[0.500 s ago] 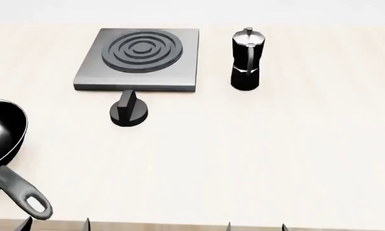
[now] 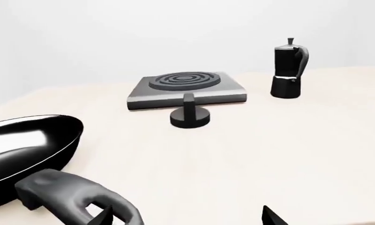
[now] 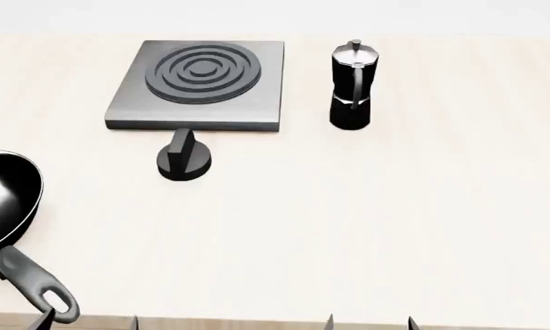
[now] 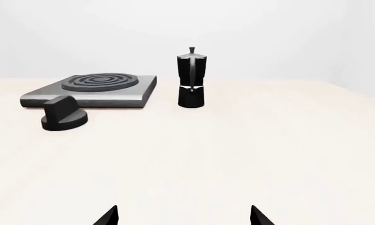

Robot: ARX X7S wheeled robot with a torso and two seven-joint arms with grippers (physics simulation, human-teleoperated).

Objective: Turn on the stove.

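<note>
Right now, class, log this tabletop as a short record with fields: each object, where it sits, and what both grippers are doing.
stove: flat on table, far side, burner bare
knob: just in front of stove, fin upright, untouched
moka pot: upright, right of stove, apart from it
frying pan: near left edge, handle toward robot
left gripper: open, only fingers' tips visible, empty
right gripper: open, empty, well short of knob

stove: 1 | knob: 1 | moka pot: 1 | frying pan: 1 | table: 1
</note>
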